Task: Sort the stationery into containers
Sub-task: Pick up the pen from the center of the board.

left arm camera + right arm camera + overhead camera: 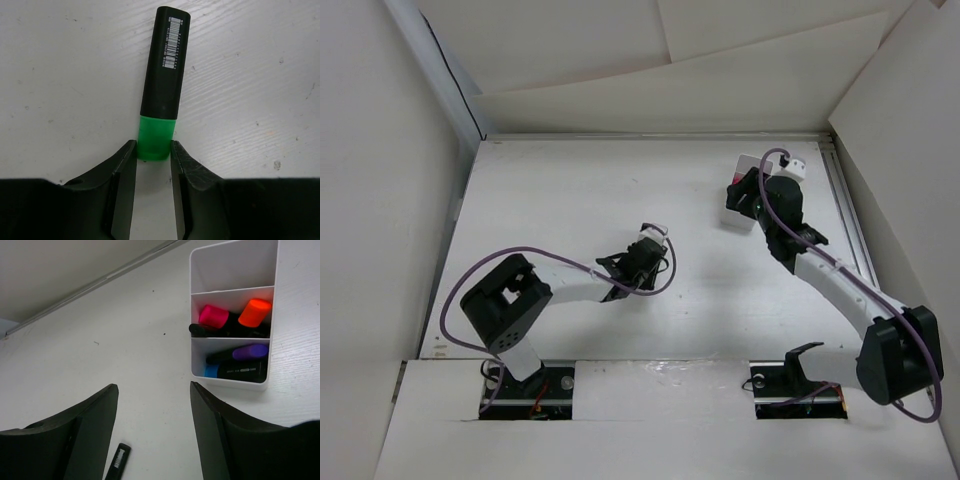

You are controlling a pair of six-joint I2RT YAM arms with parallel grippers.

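The left fingers [122,175] stand narrow, pinching only the green end of the green marker [162,85], which lies flat on the worktop [65,75] at frame centre. With so shallow a hold it could pivot or slip when lifted. The right fingers [215,425] gape wide, holding nothing, below and left of the organiser [235,265] at upper right.

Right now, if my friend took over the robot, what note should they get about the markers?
Left gripper: shut on the green marker, which lies on the table.
Right gripper: open, empty, beside the organiser.
Done: pink marker, orange marker in its middle compartment; purple marker, blue marker in the near one; far one empty.
Left: green marker.
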